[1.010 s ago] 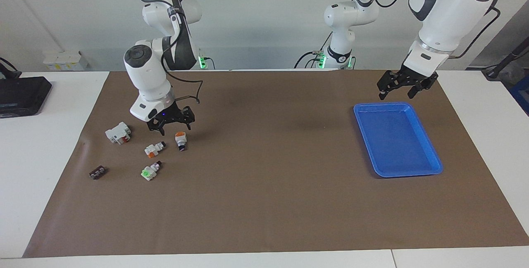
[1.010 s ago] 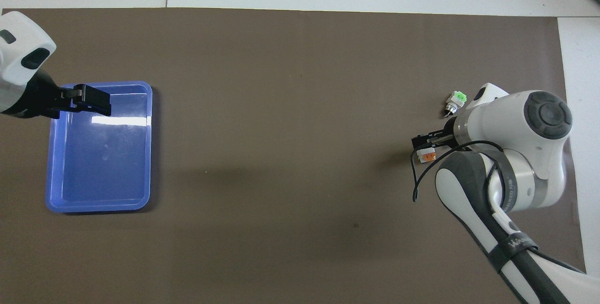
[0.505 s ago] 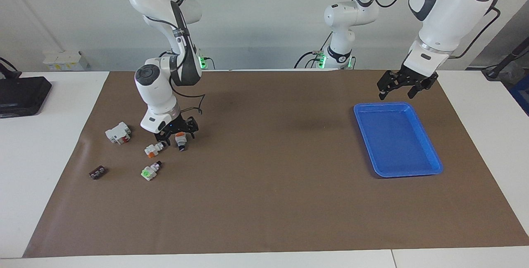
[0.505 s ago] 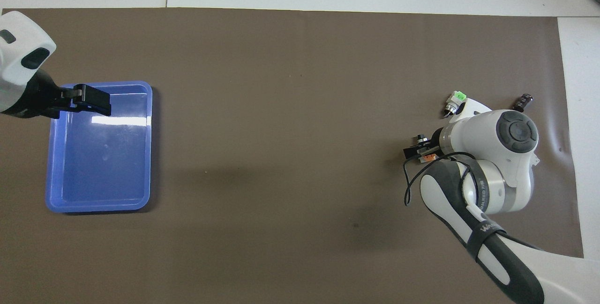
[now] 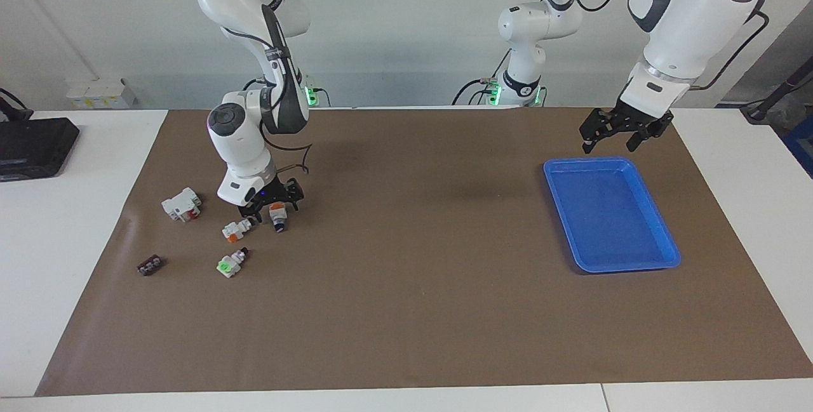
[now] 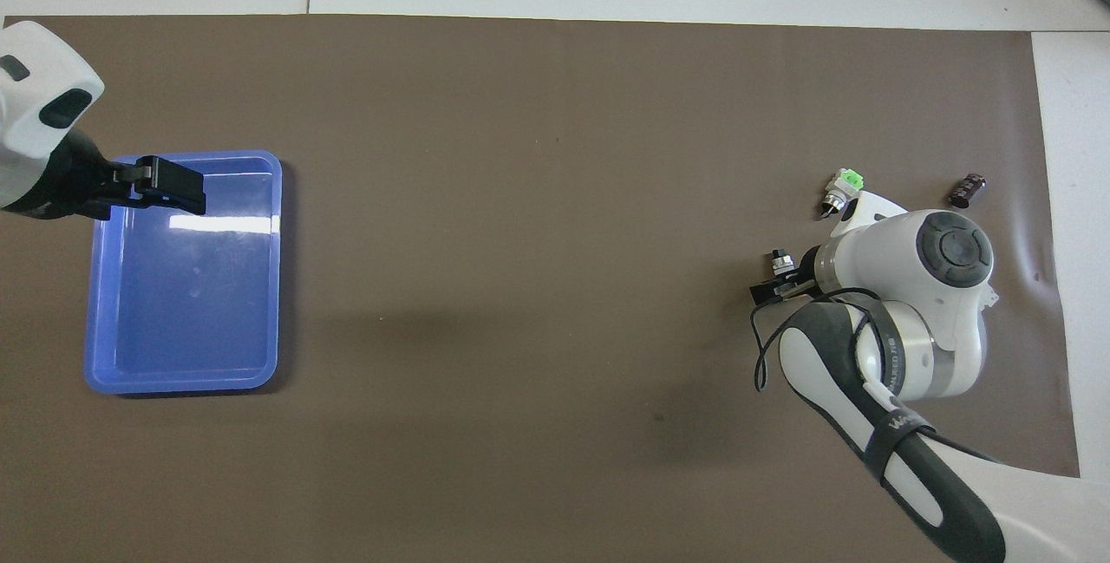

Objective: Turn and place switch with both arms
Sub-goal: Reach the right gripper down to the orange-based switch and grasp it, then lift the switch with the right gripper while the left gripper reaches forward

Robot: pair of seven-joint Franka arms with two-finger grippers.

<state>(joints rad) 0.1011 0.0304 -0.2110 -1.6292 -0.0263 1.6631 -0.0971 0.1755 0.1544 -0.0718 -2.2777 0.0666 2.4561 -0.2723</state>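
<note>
The right arm's black pincer (image 5: 272, 207) was down around the small white plastic switch with an orange block and black knob (image 5: 277, 216), which lay on the brown-matted tabletop (image 5: 406, 310); it was open, not gripping. The left arm's black pincer (image 5: 621, 132) waited, spread wide, over the blue plastic tray's (image 5: 635, 262) rim.

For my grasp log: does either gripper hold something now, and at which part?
Nothing is lifted. The right gripper straddles the switch at its orange end on the mat; it is open, not gripping. The left gripper hangs open, empty, over the blue tray.
</note>
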